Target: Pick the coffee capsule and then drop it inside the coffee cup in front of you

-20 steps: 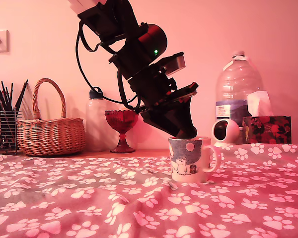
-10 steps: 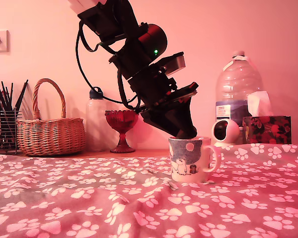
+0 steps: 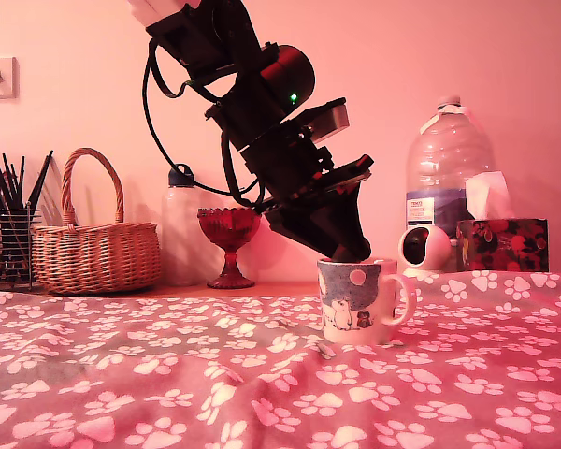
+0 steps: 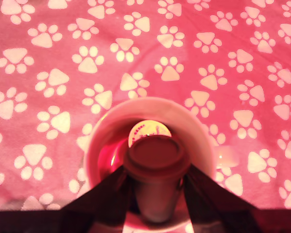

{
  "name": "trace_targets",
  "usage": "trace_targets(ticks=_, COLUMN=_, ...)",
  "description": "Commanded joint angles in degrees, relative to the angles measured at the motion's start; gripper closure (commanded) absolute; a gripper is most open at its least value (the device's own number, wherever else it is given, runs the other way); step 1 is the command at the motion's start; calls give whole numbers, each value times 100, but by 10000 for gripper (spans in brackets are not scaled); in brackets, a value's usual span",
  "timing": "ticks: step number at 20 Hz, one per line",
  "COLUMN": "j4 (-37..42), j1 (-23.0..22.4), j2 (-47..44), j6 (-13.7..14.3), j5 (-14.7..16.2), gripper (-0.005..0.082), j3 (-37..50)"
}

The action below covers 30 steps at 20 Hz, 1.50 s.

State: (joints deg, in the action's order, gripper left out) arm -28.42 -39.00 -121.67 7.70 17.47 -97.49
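Note:
The coffee cup (image 3: 360, 299), a white mug with a blue-grey band and small bear figures, stands on the paw-print cloth with its handle toward the exterior view's right. My gripper (image 3: 349, 251) points steeply down, its tips just at the cup's rim. In the wrist view the gripper (image 4: 155, 194) is shut on the coffee capsule (image 4: 155, 162), a dark round-topped pod held between the two black fingers (image 4: 104, 199). The capsule hangs right over the cup's mouth (image 4: 102, 133). In the exterior view the capsule's dark end shows at the fingertips.
Along the back stand a wire holder of pencils (image 3: 5, 234), a wicker basket (image 3: 93, 248), a white bottle (image 3: 180, 224), a red glass goblet (image 3: 229, 238), a small round white camera (image 3: 423, 248), a big water bottle (image 3: 446, 178) and a tissue box (image 3: 502, 243).

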Motion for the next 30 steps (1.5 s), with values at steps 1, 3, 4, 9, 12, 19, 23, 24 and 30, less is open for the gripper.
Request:
trace_targets(ticks=1, j4=48, j1=-11, j2=-125, j6=-15, j5=4, gripper=483, j3=-48)
trace_targets(ticks=3, j4=59, j1=-11, j2=-122, j6=-20, j5=4, gripper=478, j3=-48)
trace_targets(ticks=4, j4=66, j1=-11, j2=-122, j6=-20, j5=4, gripper=451, j3=-52)
trace_targets(ticks=9, j4=-66, j1=-13, j2=-122, j6=-144, j5=9, gripper=53, j3=-262)
trace_targets(ticks=12, j4=-79, j1=-15, j2=-122, j6=-142, j5=9, gripper=57, j3=-378)
trace_targets(ticks=19, j4=-376, j1=-17, j2=114, j6=-13, j5=181, gripper=252, j3=-389)
trace_targets(ticks=23, j4=-568, j1=-15, j2=326, j6=-15, j5=315, gripper=762, j3=-389)
trace_targets(ticks=24, j4=-634, j1=-15, j2=361, j6=-15, j5=315, gripper=795, j3=-389)
trace_targets(ticks=30, j4=-894, j1=28, j2=417, j6=26, j5=457, gripper=793, j3=-385)
